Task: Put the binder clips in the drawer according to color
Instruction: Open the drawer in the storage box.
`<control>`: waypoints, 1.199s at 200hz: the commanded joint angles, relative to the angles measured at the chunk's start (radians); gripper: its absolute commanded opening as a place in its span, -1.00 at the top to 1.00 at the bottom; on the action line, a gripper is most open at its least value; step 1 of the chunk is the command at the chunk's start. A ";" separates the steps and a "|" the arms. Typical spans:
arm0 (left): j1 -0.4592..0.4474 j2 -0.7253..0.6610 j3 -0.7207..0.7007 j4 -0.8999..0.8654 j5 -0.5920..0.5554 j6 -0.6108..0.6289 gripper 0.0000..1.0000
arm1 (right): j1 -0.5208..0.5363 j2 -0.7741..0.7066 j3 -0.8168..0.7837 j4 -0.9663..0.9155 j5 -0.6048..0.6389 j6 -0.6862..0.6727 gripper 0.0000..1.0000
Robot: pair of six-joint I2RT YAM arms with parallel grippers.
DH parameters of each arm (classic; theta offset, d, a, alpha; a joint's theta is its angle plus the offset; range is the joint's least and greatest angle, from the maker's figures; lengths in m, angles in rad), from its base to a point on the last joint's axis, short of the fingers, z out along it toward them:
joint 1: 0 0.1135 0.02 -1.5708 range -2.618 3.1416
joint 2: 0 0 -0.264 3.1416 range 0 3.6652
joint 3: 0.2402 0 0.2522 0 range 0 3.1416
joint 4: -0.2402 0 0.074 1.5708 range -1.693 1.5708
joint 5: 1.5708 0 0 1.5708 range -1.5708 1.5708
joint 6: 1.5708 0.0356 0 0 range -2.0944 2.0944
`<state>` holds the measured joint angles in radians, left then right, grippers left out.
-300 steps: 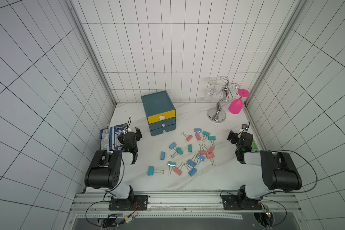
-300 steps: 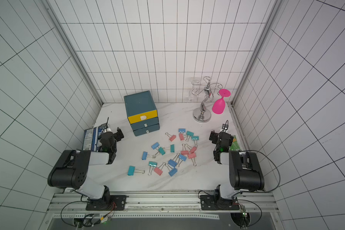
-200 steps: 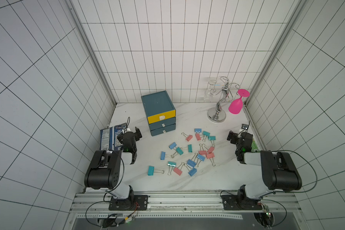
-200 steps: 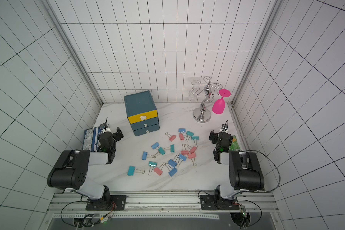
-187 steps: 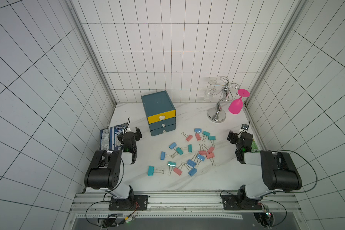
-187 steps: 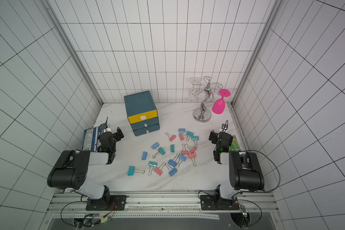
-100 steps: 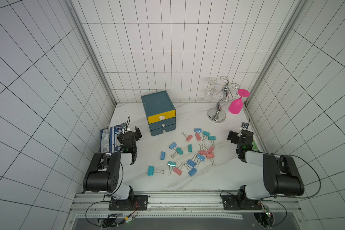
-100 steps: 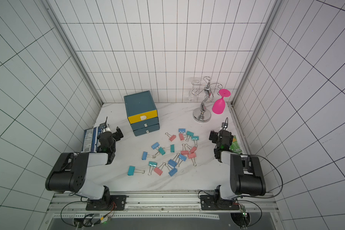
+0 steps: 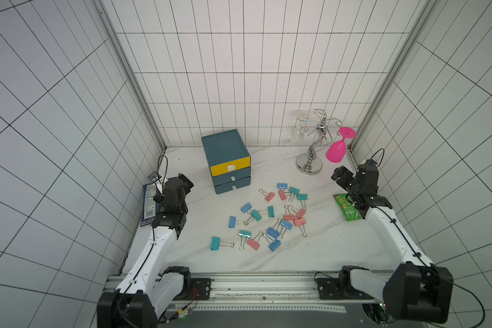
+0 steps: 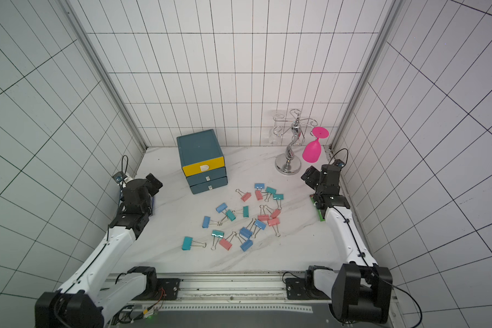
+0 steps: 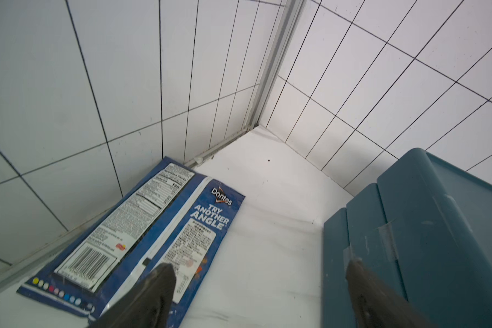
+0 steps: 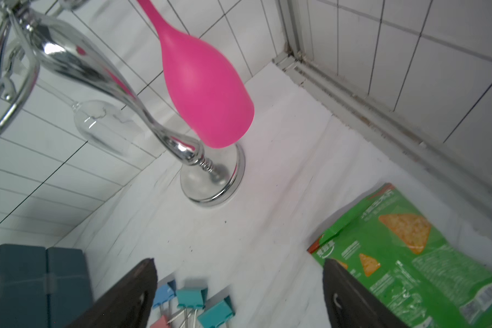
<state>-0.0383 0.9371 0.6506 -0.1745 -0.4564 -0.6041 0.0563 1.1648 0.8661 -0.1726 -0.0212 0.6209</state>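
Here, the right gripper [image 9: 339, 176] and left gripper [image 9: 184, 181] are both hanging wide open, empty; the binder clips [image 9: 289, 217] are lying scattered between them, nearer the right, the shut drawer [image 9: 227, 159] nearer the left.

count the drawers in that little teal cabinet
3, stacked in the cabinet: yellow drawer on top, middle teal drawer under it, bottom teal drawer lowest. All look shut; none seems hidden.
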 commanded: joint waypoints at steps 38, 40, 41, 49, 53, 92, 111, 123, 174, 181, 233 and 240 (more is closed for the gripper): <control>-0.001 -0.239 -0.019 -0.375 0.349 -0.286 -0.60 | 0.219 -0.091 0.026 -0.139 -0.192 0.209 -0.41; -0.001 -0.243 -0.017 -0.382 0.361 -0.289 -0.59 | 0.229 -0.091 0.023 -0.136 -0.192 0.214 -0.39; -0.001 -0.245 -0.015 -0.385 0.366 -0.290 -0.59 | 0.234 -0.092 0.023 -0.135 -0.192 0.218 -0.39; -0.002 -0.256 -0.003 -0.415 0.406 -0.299 -0.59 | 0.272 -0.090 0.015 -0.117 -0.191 0.244 -0.34; -0.002 -0.261 0.005 -0.429 0.426 -0.301 -0.56 | 0.290 -0.087 0.012 -0.107 -0.192 0.266 -0.33; -0.003 -0.293 0.036 -0.479 0.613 -0.372 -0.53 | 0.495 -0.004 0.041 -0.011 -0.145 0.323 -0.30; -0.005 -0.293 0.034 -0.482 0.703 -0.406 -0.53 | 0.586 0.091 0.119 -0.010 -0.123 0.299 -0.32; -0.004 -0.290 0.034 -0.483 0.749 -0.427 -0.53 | 0.635 0.155 0.173 -0.005 -0.120 0.285 -0.32; -0.008 -0.317 0.037 -0.478 0.880 -0.471 -0.54 | 0.757 0.427 0.415 0.042 -0.155 0.243 -0.37; -0.008 -0.326 0.037 -0.482 0.884 -0.473 -0.54 | 0.763 0.460 0.440 0.061 -0.169 0.243 -0.38; -0.006 -0.392 0.024 -0.491 0.877 -0.484 -0.56 | 0.775 0.644 0.528 0.289 -0.263 0.274 -0.44; -0.003 -0.402 0.024 -0.494 0.870 -0.478 -0.56 | 0.775 0.659 0.533 0.313 -0.264 0.280 -0.45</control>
<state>-0.0448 0.5678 0.6563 -0.6559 0.4145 -1.0843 0.8261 1.7775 1.3670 0.0032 -0.2462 0.8833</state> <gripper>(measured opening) 0.779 0.719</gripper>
